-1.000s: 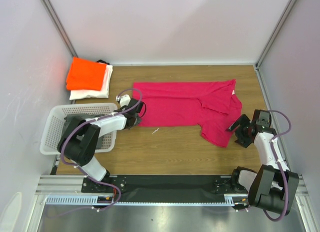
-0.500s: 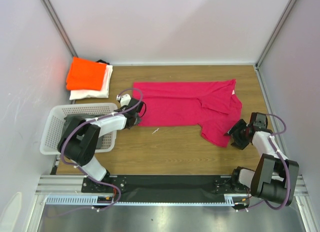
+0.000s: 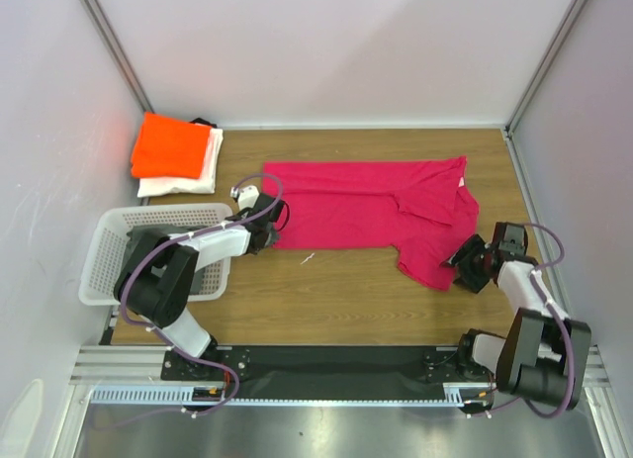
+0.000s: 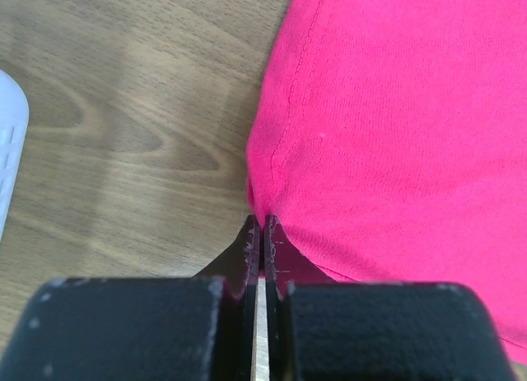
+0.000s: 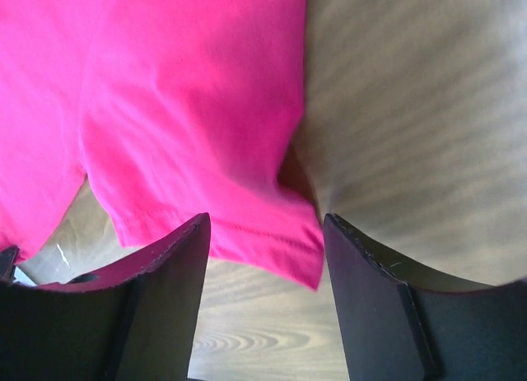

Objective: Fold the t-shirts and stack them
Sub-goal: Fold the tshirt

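- At the far left back corner of the tabletop (image 3: 336, 290), a folded orange t-shirt (image 3: 170, 146) is seen lying on a folded white t-shirt (image 3: 190, 179). The stack is well apart from both sets of fingers.
- Just in front of that stack, a white lattice basket (image 3: 168, 213) is set at the left edge, with the left arm reaching over it.
- The left fingers (image 4: 248, 253) are clenched tight, with no gap visible between them. The near left corner of the magenta-pink t-shirt (image 3: 346, 206) is pinched at their tips, and the cloth is seen fanning away from them over the wood.
- The magenta-pink t-shirt is spread across the middle of the tabletop. Its left part lies flat, while its right part is rumpled, with a flap reaching toward the near right.
- The right fingers (image 5: 169, 274) are spread apart and low over the wood, and nothing is gripped by them. The hemmed near-right corner of the magenta-pink t-shirt lies in the gap between them, closer to the finger on the right of the wrist view. Whether the cloth is touched by either finger cannot be told.
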Motion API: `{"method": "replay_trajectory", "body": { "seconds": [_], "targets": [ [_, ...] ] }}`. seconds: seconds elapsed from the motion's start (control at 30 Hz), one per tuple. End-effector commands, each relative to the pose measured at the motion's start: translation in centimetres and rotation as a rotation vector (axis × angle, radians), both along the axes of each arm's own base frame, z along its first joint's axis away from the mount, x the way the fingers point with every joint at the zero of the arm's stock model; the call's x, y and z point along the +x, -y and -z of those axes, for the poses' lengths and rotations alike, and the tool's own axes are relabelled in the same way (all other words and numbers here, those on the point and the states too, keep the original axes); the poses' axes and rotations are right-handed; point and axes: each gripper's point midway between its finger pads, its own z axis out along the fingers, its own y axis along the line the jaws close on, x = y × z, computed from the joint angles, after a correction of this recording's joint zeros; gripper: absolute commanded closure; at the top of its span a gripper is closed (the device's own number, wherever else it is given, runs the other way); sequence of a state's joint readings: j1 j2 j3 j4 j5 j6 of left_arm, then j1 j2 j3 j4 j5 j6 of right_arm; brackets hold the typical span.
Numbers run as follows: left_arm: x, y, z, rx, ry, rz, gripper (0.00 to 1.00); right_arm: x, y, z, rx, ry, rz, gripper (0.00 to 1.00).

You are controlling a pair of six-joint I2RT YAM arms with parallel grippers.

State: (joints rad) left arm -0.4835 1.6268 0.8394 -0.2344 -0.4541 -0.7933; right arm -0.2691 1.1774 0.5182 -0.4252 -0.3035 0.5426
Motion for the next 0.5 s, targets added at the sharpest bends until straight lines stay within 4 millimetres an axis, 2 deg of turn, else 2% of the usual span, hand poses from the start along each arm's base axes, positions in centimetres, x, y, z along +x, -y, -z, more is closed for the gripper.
{"method": "replay_trajectory", "body": {
  "seconds": [0.0,0.1,0.2,0.37,0.43,0.47],
  "targets": [
    [1.3,0.0,-2.4,-0.004,0.073,-0.013,1.00,-2.2,-0.6,-0.1,0.004,-0.047,0.013,0.37],
    [1.3,0.0,-2.4,-0.004,0.073,-0.013,1.00,-2.5,-1.1,0.0,0.013,-0.050,0.020,0.37],
    [1.3,0.1,-2.4,-0.006,0.073,-0.010,1.00,-3.0,-1.6,0.8,0.013,-0.095,0.005,0.42],
    [1.3,0.1,-2.3,-0.003,0.068,-0.006,0.99,-3.3,-2.3,1.2,0.013,-0.141,-0.026,0.66],
    [1.2,0.1,-2.3,-0.004,0.070,-0.006,1.00,-3.6,-2.7,1.3,0.018,-0.160,-0.040,0.82],
    [1.2,0.0,-2.3,-0.002,0.070,-0.006,1.00,-3.5,-2.8,1.0,0.021,-0.156,-0.042,0.86]
  ]
}}
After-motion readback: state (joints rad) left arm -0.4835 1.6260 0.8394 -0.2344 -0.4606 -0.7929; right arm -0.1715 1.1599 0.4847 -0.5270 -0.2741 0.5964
